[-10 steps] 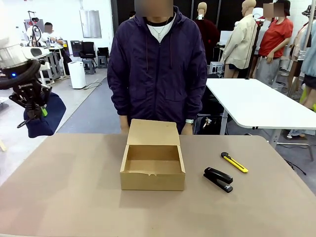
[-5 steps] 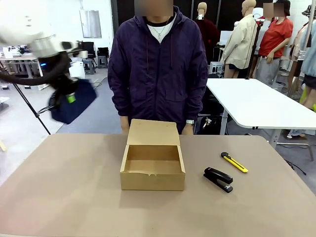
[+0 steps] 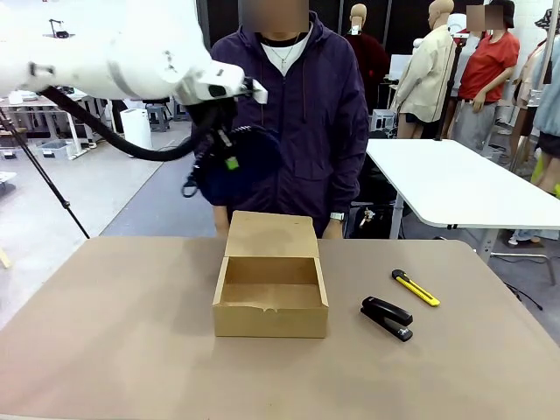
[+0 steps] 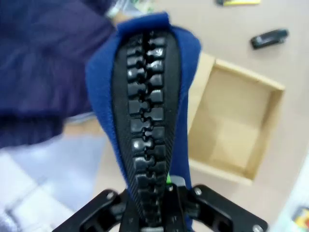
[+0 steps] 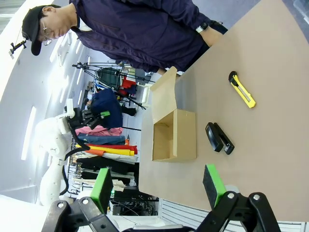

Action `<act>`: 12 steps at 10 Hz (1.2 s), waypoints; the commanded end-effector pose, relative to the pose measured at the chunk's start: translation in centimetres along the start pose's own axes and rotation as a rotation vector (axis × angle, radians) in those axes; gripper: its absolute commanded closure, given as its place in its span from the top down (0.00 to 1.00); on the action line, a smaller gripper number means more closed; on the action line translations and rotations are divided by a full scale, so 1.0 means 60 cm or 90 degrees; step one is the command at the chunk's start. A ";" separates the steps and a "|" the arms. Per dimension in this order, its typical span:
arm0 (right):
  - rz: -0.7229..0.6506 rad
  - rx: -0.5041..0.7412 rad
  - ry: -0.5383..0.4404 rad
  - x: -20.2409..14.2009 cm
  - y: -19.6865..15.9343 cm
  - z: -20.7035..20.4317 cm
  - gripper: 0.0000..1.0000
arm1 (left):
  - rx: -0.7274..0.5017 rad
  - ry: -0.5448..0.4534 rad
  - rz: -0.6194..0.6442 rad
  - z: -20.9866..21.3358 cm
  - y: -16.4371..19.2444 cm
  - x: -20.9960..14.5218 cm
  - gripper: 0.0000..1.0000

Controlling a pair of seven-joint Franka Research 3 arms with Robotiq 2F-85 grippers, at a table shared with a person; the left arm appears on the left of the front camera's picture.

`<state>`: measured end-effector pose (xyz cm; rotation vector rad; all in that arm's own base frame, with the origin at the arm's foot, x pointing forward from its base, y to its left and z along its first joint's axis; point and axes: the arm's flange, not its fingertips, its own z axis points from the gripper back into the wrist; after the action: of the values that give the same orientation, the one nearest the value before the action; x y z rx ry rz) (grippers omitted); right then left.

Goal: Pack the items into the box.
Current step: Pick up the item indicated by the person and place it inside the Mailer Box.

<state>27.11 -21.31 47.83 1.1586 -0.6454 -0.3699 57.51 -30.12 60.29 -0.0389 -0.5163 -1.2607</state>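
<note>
Left arm [image 3: 122, 61] now farther right than before, high up near the box [image 3: 270, 317], its tool [image 3: 230, 161] tight on the pouch [image 3: 255, 166].

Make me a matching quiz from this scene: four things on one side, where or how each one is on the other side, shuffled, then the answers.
Things:
1. navy zip pouch
2. black stapler
3. yellow-and-black utility knife
4. cardboard box

States:
A. lying on the table, just right of the box
B. open, nothing inside, lid flap up at the far side
C. held in the air by the left gripper
D. lying on the table, farthest to the right

Pairs: 1-C, 2-A, 3-D, 4-B
</note>
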 end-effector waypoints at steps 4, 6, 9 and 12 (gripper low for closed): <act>0.010 0.018 -0.012 0.005 0.002 -0.002 1.00 | -0.212 -0.032 -0.356 -0.045 -0.026 0.051 0.00; 0.010 0.018 -0.012 0.005 0.002 -0.002 1.00 | -0.229 0.140 -0.328 -0.025 -0.043 0.026 0.00; 0.010 0.018 -0.012 0.005 0.002 -0.002 1.00 | -0.237 0.097 -0.336 -0.037 -0.051 0.011 0.00; 0.010 0.018 -0.012 0.005 0.002 -0.002 1.00 | -0.237 0.097 -0.336 -0.037 -0.051 0.011 0.00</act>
<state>27.12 -21.32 47.83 1.1585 -0.6451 -0.3701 55.69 -32.46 57.27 -0.1052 -0.1289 -1.8388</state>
